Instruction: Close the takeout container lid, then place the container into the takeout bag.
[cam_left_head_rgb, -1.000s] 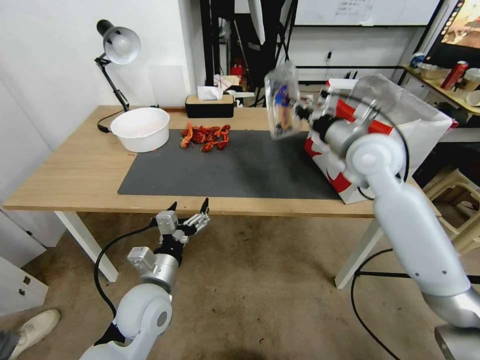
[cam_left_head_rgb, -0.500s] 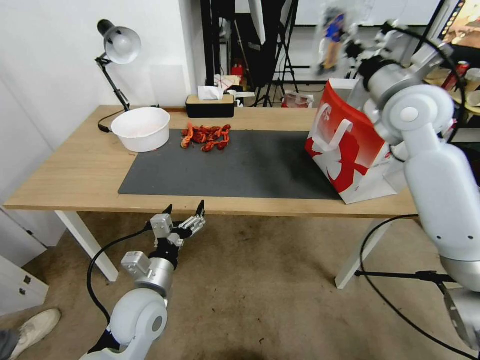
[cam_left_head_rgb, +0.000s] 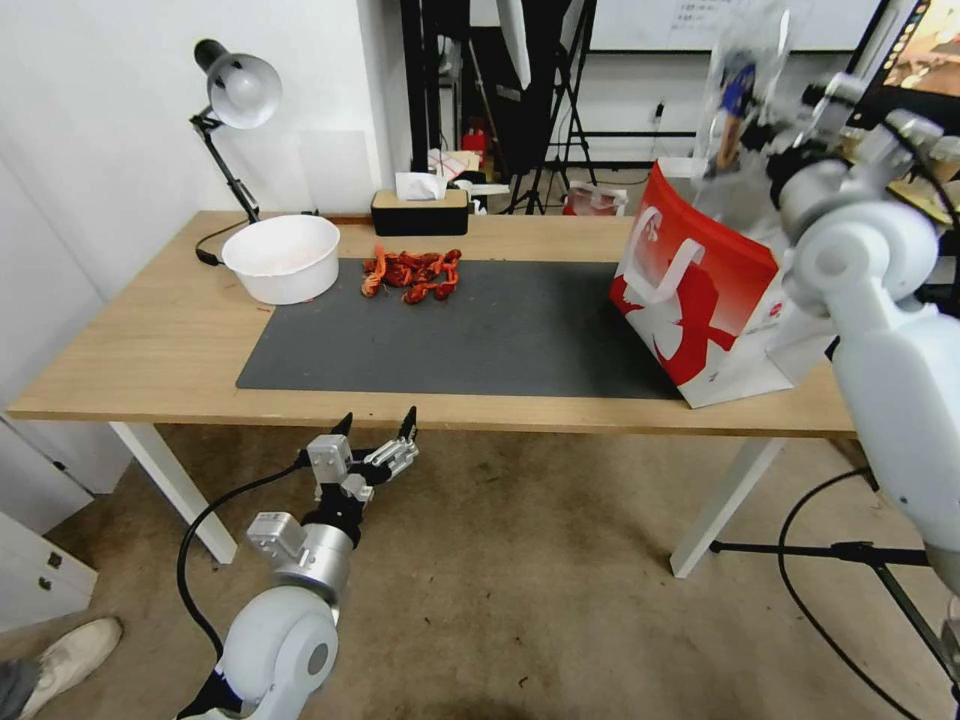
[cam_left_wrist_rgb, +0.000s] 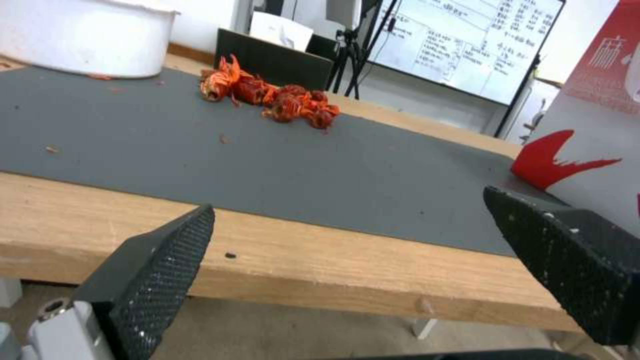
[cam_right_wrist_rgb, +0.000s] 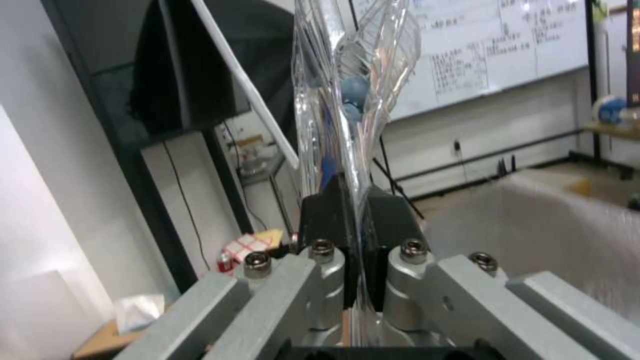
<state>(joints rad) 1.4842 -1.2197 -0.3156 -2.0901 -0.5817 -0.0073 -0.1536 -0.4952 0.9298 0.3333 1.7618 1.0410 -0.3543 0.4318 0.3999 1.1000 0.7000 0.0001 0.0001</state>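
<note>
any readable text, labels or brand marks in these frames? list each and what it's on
Only one character reads cleanly enough to quote.
Takeout bag: white graphics on the red side and a small round mark near its corner, illegible; in the left wrist view a pale character on the red panel, 麻.
Whiteboard: rows of handwriting, too small to read.
Takeout container, held up by the right gripper: no legible label.

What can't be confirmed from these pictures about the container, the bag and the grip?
- Lid latch: the takeout container is motion-blurred in the head view and edge-on in the right wrist view.
- Inside of the takeout bag: its red front wall hides it in the head view.
- Right gripper contact: only a thin plastic edge shows between the pads.
- Left gripper: open, idle below the table edge.
</note>
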